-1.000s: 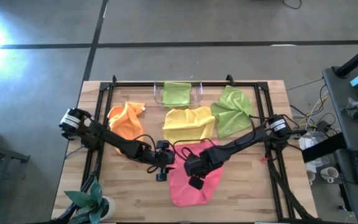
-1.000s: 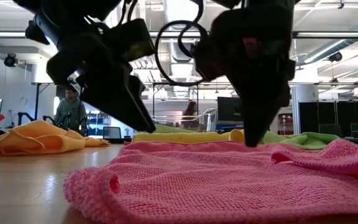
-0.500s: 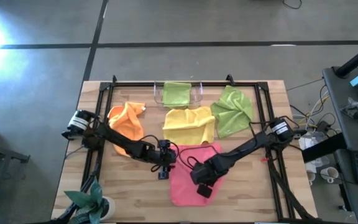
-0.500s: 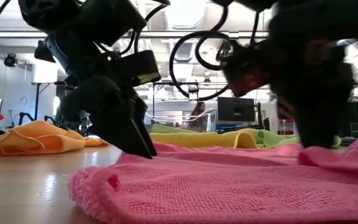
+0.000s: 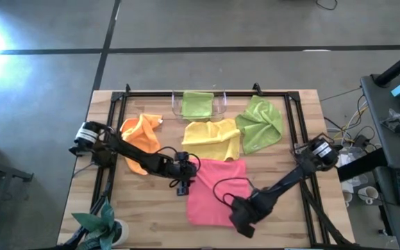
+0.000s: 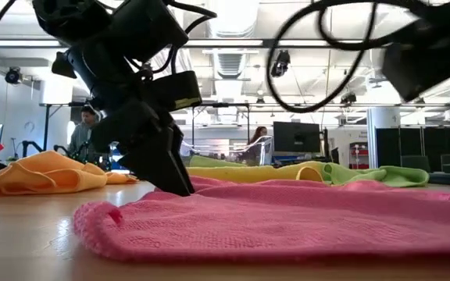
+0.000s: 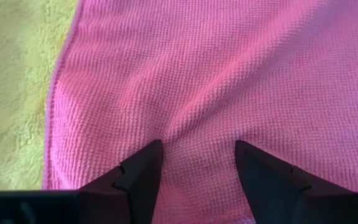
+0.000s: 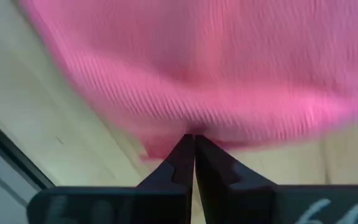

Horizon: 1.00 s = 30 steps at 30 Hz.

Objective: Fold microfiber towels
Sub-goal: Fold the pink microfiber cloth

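Left end effector, fingers apart, presses the pink towel; right end effector, fingers together, pinches its edge.

The left hand has its two dark fingers spread apart, tips pressed down on the pink towel, which puckers into soft ridges between them. Just beside the pink towel's edge lies the yellow towel, fuzzy and touching it.
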Each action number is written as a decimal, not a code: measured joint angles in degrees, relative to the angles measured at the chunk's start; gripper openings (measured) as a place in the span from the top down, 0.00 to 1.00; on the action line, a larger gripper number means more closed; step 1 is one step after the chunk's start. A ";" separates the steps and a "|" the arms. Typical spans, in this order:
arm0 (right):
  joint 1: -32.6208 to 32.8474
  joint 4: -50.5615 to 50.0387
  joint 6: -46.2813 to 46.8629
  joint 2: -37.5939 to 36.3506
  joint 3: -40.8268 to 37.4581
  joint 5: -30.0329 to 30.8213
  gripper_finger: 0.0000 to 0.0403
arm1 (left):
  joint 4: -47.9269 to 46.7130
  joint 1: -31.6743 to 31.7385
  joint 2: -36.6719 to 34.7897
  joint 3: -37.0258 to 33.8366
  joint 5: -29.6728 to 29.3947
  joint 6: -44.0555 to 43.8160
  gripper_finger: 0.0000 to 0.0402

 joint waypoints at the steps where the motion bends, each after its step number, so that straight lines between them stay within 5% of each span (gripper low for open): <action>1: 0.88 -0.27 1.35 -0.05 -0.02 0.01 0.98 | -0.43 0.02 -0.32 0.00 0.02 0.02 0.53; 8: 6.29 -0.28 8.96 -3.35 -0.02 2.84 0.98 | -8.84 -0.55 -6.32 -0.02 0.30 0.07 0.53; 17: 10.73 -0.11 11.16 -9.12 -0.02 23.35 0.98 | -10.14 -6.79 -16.89 -0.04 2.23 0.50 0.53; 30: 11.87 -2.12 0.17 -9.88 -0.02 24.24 0.98 | -9.93 -20.41 -11.68 5.81 1.68 1.46 0.53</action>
